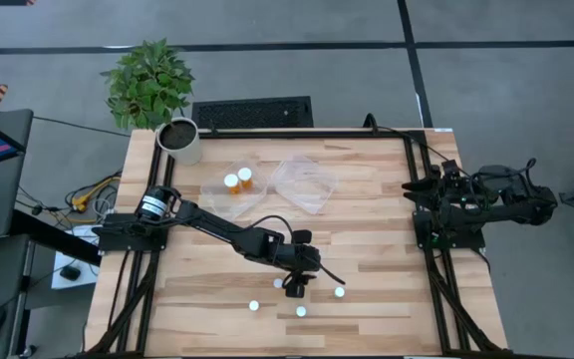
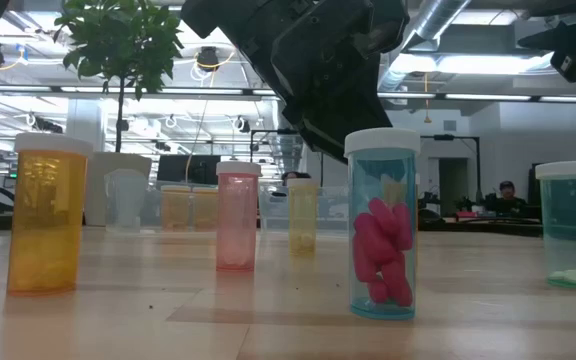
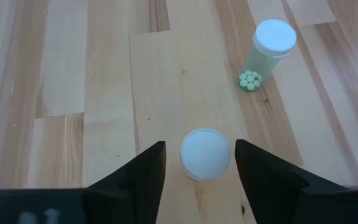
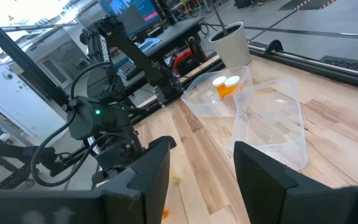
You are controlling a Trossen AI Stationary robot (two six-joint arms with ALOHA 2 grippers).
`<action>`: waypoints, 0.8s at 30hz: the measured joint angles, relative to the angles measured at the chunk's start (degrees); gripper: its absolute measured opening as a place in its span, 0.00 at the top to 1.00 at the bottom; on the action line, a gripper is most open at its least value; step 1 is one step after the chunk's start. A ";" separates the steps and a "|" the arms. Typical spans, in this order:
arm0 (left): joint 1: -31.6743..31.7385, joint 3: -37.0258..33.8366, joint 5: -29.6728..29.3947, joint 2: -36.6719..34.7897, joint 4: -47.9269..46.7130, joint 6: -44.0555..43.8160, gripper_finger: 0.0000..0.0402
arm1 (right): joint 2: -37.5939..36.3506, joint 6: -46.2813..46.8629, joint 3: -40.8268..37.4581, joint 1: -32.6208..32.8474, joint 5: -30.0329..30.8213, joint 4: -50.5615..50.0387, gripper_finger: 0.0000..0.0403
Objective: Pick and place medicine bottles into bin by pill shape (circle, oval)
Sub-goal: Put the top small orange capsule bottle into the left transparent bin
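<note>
My left gripper [image 1: 295, 284] [image 3: 201, 148] is open and points down over a bottle whose round white cap [image 3: 205, 154] lies between its fingers, with a gap on each side. Only the cap shows. A greenish bottle [image 3: 267, 50] [image 1: 339, 292] with small round pills stands just beyond. Other capped bottles [image 1: 254, 306] [image 1: 300, 311] stand near the front edge. In the low view I see an orange bottle [image 2: 45, 215], a pink one [image 2: 236, 215], a yellow one [image 2: 302, 213] and a teal one with pink oval pills [image 2: 383, 225]. My right gripper [image 1: 419, 194] [image 4: 204, 152] is open and empty at the table's right edge.
Two clear trays [image 1: 305, 182] [image 1: 225, 199] lie at the far middle; the left one holds two orange bottles [image 1: 238, 179]. A white plant pot [image 1: 179, 140] stands at the far left corner. Bare wood lies at the right and the near left.
</note>
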 joint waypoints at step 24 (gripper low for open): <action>-0.10 0.15 1.26 1.87 1.80 1.60 0.44 | -0.02 0.02 0.00 0.01 0.00 -0.04 0.53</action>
